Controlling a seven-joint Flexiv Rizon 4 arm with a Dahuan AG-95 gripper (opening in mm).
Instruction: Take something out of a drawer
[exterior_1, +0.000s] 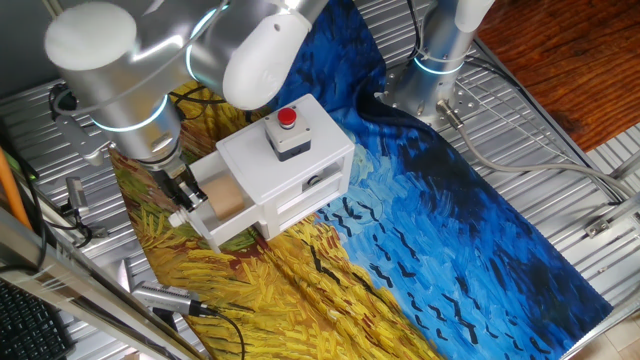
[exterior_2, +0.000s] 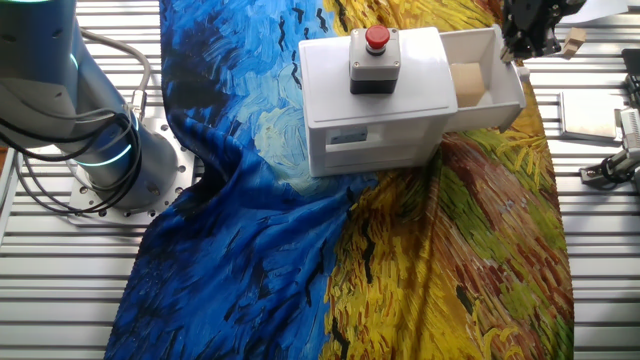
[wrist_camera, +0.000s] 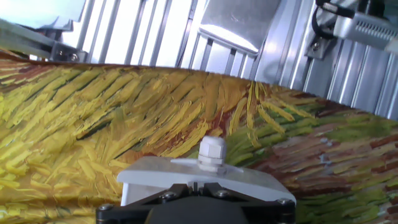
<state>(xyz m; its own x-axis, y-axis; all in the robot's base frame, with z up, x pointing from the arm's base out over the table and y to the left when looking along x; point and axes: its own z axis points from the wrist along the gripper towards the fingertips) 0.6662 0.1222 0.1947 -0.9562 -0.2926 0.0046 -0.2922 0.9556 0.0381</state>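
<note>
The white drawer (exterior_1: 232, 226) (exterior_2: 497, 103) stands pulled out of the white box (exterior_1: 300, 165) (exterior_2: 375, 110). A tan wooden block (exterior_1: 226, 197) (exterior_2: 467, 80), the something, lies inside it. My gripper (exterior_1: 183, 193) (exterior_2: 524, 42) (wrist_camera: 194, 185) hovers just above the drawer's front wall (wrist_camera: 186, 174), over its small white knob (wrist_camera: 211, 154) (exterior_1: 178, 217). The fingers stand close together with nothing between them. They are apart from the knob and the block. The box carries a red button (exterior_1: 287, 117) (exterior_2: 377, 38) on top.
Box and drawer sit on a blue and yellow painted cloth (exterior_1: 420, 220) (exterior_2: 400, 260) over a ribbed metal table. The arm's base (exterior_1: 438, 60) (exterior_2: 100, 150) stands at the cloth's far end. A metal plate (wrist_camera: 233, 25) (exterior_2: 590, 112) and tools (exterior_1: 165, 297) lie beyond the drawer.
</note>
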